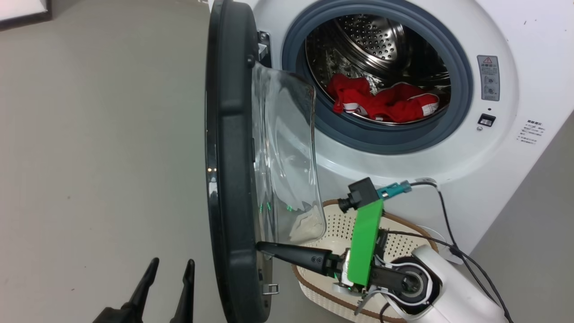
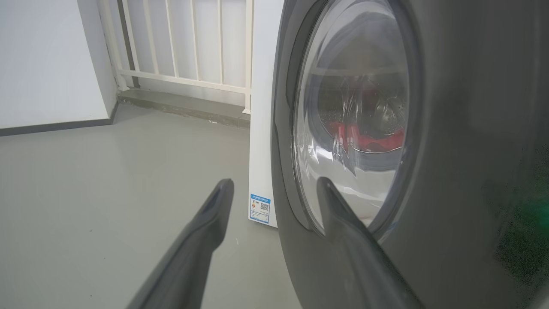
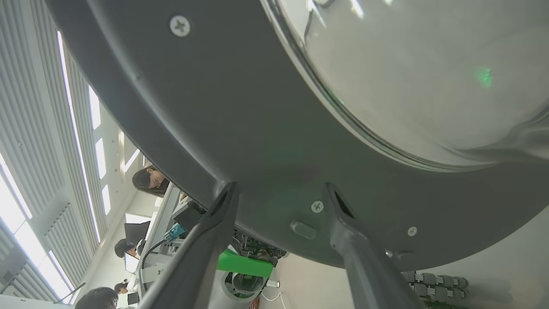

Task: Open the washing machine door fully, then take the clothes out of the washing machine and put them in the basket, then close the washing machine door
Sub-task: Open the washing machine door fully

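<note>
The washing machine door stands open, edge-on to the head view, its clear glass porthole bulging toward the washing machine. Red clothes with white trim lie in the steel drum, and they show again through the glass as red clothes. The basket sits on the floor under the drum opening. My right gripper is open, its tips against the door's inner rim near the lower edge; the right gripper holds nothing. My left gripper is open beside the door's outer face, and the left gripper is empty.
A black cable runs from my right wrist camera back along my right arm. Bare grey floor spreads left of the door. A white railing and a wall stand beyond. People sit at desks behind me.
</note>
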Controlling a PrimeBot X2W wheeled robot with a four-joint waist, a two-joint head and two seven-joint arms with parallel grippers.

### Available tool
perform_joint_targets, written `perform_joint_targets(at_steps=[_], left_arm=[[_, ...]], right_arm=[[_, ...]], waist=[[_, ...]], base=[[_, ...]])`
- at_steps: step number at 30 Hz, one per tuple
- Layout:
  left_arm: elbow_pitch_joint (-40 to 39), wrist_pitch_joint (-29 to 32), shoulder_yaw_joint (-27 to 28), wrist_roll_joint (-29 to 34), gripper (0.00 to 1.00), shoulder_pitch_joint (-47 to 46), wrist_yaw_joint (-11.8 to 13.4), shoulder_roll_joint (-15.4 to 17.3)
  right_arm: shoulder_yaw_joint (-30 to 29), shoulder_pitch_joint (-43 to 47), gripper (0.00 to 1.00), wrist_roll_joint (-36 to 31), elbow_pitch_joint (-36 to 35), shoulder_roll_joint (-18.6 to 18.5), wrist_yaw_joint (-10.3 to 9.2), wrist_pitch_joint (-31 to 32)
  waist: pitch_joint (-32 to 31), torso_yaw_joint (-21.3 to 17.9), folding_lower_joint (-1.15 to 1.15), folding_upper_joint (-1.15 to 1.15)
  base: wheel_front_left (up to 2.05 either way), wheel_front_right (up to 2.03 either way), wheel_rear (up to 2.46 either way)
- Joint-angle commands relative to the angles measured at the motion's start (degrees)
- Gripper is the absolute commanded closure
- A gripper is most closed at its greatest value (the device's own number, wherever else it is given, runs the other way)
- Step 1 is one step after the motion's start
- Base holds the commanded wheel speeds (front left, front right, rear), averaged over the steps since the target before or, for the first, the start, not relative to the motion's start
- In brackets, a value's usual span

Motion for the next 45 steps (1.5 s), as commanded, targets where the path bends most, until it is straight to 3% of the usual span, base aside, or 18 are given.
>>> perform_joint_targets(at_steps=[1,11,26,45], left_arm=[[-1.1,-0.7,2.2,-0.1,0.00,-1.7,0.4,0.6],[-1.0,-0.7,3.3,0.3,0.00,-1.8,0.1,0.6],[-0.9,-0.7,4.2,0.1,0.00,-1.7,0.1,0.6],[-0.6,-0.7,5.0,0.4,0.00,-0.8,0.2,0.6]], right_arm=[[-0.4,0.8,0.00,-0.9,-1.0,0.5,0.28,-1.2],[-1.2,5.3,0.00,-8.2,0.6,-4.3,0.28,-10.8],[0.3,10.7,0.00,-13.3,2.3,-11.2,0.28,-27.8],[12.7,9.0,0.00,-23.9,7.0,-16.9,0.28,-49.7]], waist=[[0.1,-0.4,0.00,0.00],[0.2,-2.3,0.00,0.00],[0.2,-4.0,0.00,0.00],[-0.3,-4.8,0.00,0.00]], base=[[0.00,0.00,0.00],[0.00,0.00,0.00],[0.00,0.00,0.00],[0.00,0.00,0.00]])
